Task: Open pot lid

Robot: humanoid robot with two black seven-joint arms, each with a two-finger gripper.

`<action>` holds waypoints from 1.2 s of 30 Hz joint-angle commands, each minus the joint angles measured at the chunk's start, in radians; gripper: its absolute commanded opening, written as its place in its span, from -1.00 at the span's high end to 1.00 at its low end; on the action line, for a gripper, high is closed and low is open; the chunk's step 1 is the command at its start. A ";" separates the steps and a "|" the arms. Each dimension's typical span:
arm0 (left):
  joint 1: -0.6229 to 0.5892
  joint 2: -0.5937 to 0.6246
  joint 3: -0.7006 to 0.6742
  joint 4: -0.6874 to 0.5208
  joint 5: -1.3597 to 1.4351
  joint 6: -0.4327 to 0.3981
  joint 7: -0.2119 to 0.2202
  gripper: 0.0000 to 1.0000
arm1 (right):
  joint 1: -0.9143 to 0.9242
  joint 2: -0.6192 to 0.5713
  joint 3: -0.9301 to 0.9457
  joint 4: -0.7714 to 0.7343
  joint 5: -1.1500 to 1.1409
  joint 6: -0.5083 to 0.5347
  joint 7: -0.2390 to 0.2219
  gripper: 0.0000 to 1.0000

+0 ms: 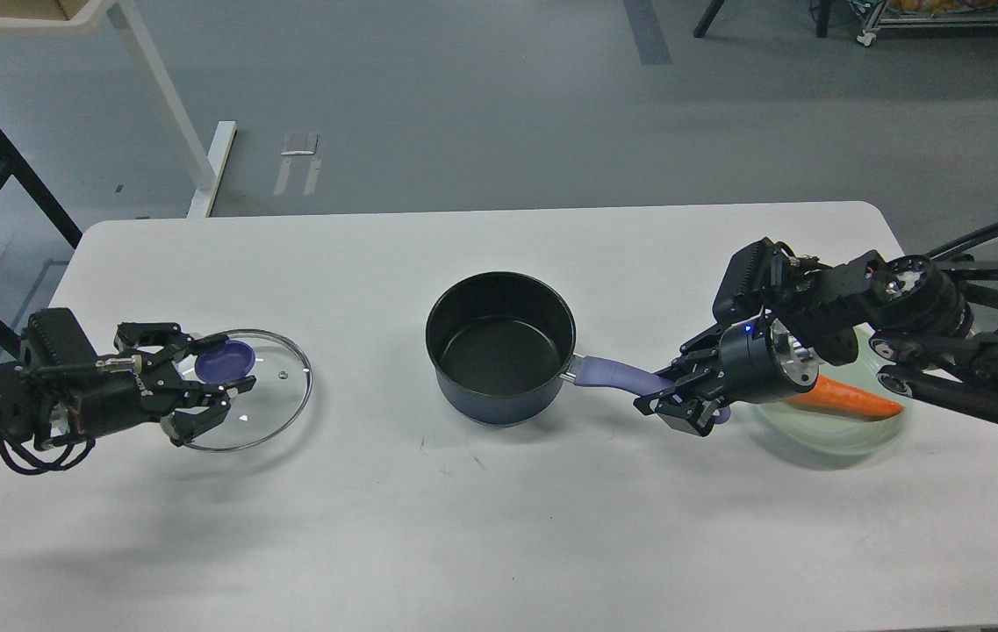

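Note:
The pot [500, 351], dark navy with a black empty inside, stands uncovered at the table's middle. Its lavender handle [613, 376] points right. My right gripper [672, 399] is shut on the handle's end. The lid [275, 395], clear glass with a steel rim and a blue-purple knob [225, 361], is held by its knob, tilted just over the table at the left, well apart from the pot. My left gripper [219, 373] is at the knob with one finger on each side. The jaws are spread around the knob they hold.
A pale green plate [823, 434] holding an orange carrot [845, 399] sits under my right wrist at the table's right. The white table [499, 527] ends near the plate's right side. A white desk leg and a black frame stand on the floor beyond the far-left edge.

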 commanded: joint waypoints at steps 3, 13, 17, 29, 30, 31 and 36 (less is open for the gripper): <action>0.018 -0.010 0.002 0.018 -0.001 -0.001 0.000 0.14 | -0.003 0.000 0.001 -0.001 0.000 0.000 0.000 0.42; 0.019 -0.011 0.000 0.018 -0.016 -0.001 0.000 -0.76 | -0.001 0.003 0.001 0.000 0.000 0.000 0.000 0.37; 0.018 -0.010 0.000 0.017 -0.019 -0.001 0.000 -0.94 | -0.001 0.003 0.001 -0.001 0.000 0.000 0.000 0.37; -0.090 0.048 -0.024 -0.183 -0.560 -0.115 0.000 -0.98 | -0.001 0.001 0.000 0.000 0.000 0.000 0.000 -0.05; -0.097 0.047 -0.024 -0.184 -0.588 -0.123 0.000 -0.98 | -0.001 0.003 0.001 0.000 0.000 -0.001 0.000 -0.16; -0.107 0.047 -0.024 -0.184 -0.600 -0.124 0.000 -0.98 | -0.001 0.003 0.001 -0.001 0.000 -0.003 0.000 -0.30; -0.133 0.044 -0.024 -0.184 -0.606 -0.130 0.000 -0.98 | 0.003 -0.008 0.003 0.003 0.011 -0.003 0.000 -0.89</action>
